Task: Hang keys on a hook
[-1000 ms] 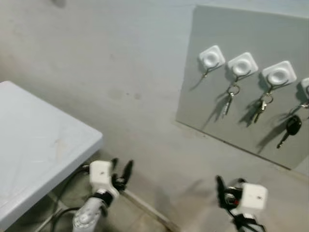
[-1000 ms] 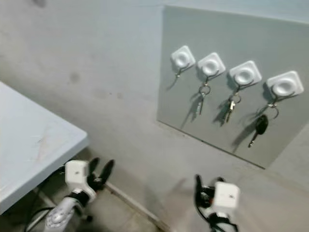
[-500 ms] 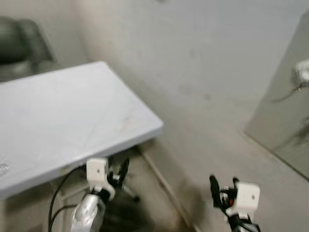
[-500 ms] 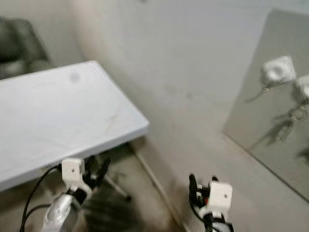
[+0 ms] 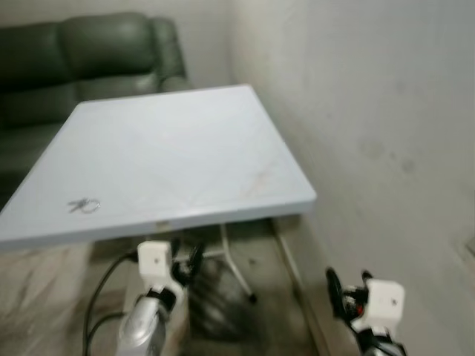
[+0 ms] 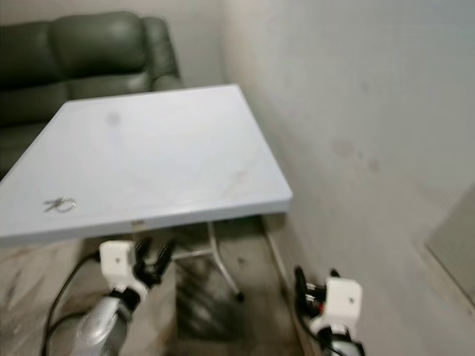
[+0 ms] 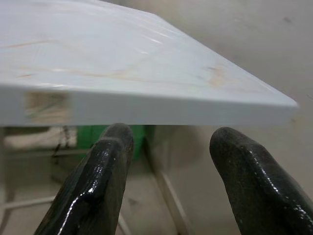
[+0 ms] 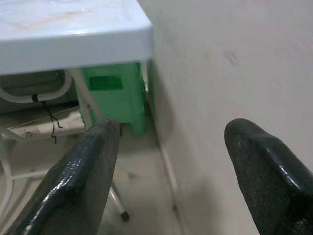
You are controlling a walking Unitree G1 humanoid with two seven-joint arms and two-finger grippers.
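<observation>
The keys [image 5: 83,206] lie flat on the white table [image 5: 178,159], near its front-left edge (a small ring with a dark bit, too small to detail); a dark green sofa [image 5: 89,55] stands behind the table, and a plain wall [image 5: 386,111] runs along the table's right side. Left gripper [image 5: 185,265] hangs below the table's front edge, fingers spread and empty; right gripper [image 5: 346,285] hangs right of the table beside the wall, fingers likewise spread. The right wrist view adds a green bin [image 8: 117,95] under the table, among its white legs [image 8: 95,122].
</observation>
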